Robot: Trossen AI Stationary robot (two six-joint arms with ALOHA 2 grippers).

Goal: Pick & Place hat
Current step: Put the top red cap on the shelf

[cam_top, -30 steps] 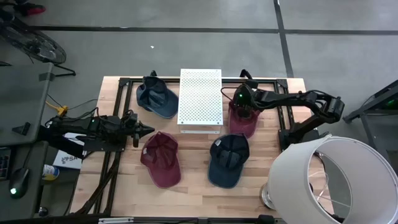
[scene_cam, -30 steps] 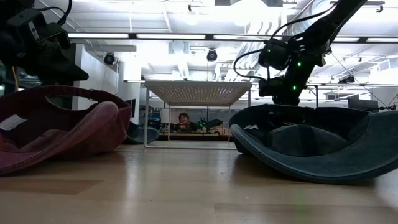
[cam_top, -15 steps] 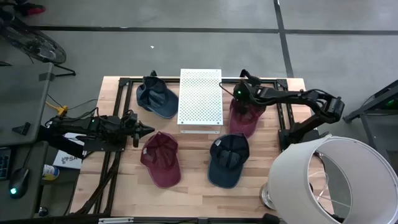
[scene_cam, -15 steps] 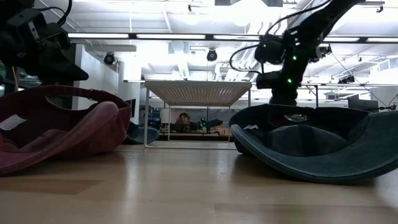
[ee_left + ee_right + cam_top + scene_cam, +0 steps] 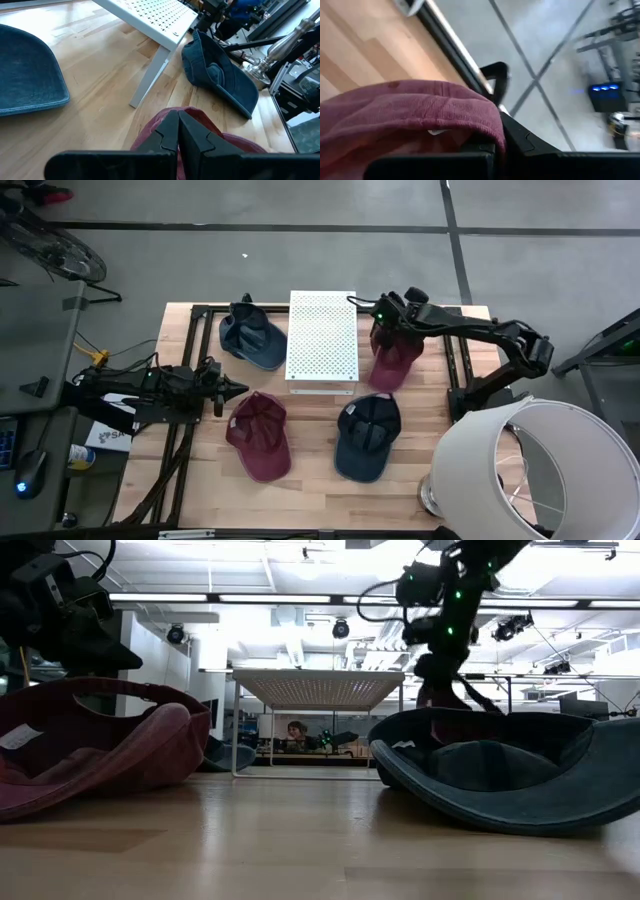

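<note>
High view: right hand (image 5: 385,330) reaches across, clamped on the maroon hat (image 5: 394,362) beside the white rack (image 5: 322,340).

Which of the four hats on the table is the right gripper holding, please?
The maroon hat to the right of the white perforated stand. The right gripper is shut on its far edge; the other maroon hat and both blue hats lie untouched.

Overhead camera looks straight down on the desk (image 5: 310,480); a low one sights level across it; both share the white rack (image 5: 322,342).
</note>
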